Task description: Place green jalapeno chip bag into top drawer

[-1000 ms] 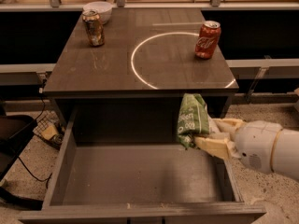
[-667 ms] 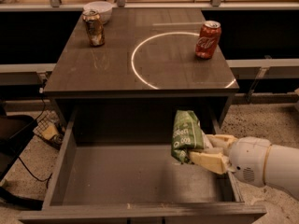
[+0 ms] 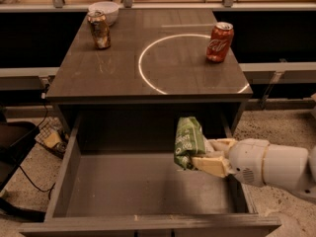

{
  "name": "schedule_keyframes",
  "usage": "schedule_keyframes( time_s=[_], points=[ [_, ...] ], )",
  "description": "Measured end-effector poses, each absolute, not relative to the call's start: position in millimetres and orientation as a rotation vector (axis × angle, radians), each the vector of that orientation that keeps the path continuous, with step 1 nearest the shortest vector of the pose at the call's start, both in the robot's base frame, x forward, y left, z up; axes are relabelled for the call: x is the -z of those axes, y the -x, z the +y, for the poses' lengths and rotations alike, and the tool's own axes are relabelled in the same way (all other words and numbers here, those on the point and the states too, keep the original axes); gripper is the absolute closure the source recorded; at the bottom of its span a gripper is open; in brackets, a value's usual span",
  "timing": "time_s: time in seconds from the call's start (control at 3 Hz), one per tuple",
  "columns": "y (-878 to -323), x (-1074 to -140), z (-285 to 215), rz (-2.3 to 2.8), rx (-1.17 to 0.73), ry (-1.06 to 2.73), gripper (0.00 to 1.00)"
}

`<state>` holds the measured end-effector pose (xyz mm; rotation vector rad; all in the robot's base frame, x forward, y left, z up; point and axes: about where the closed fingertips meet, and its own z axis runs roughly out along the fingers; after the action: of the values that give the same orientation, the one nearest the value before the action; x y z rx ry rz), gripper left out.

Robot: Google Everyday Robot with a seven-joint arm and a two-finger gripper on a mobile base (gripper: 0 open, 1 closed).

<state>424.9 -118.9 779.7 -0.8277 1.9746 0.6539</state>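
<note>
The green jalapeno chip bag [image 3: 188, 139] is held upright in my gripper [image 3: 206, 154], whose cream fingers close on its right side. The white arm reaches in from the right edge. The bag hangs inside the open top drawer [image 3: 98, 186], over the right part of its flat grey bottom, below the level of the countertop. I cannot tell whether the bag touches the drawer bottom.
On the grey countertop [image 3: 118, 78] above the drawer stand a red soda can [image 3: 219, 42] at the right, a brown can [image 3: 99, 29] and a white bowl [image 3: 103, 9] at the back left. Cables and a dark object lie on the floor at the left.
My gripper has carried the bag leftward and lower, from the drawer's right wall toward its middle right.
</note>
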Motion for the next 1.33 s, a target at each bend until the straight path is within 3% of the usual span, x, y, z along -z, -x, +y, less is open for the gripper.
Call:
schedule_keyframes(
  time_s=[0.67,1.33],
  points=[
    [-464,-674,-98,2.145,-0.731,1.025,1.00],
    [-467,-670,-82,2.138,-0.740,1.076,0.50]
  ],
)
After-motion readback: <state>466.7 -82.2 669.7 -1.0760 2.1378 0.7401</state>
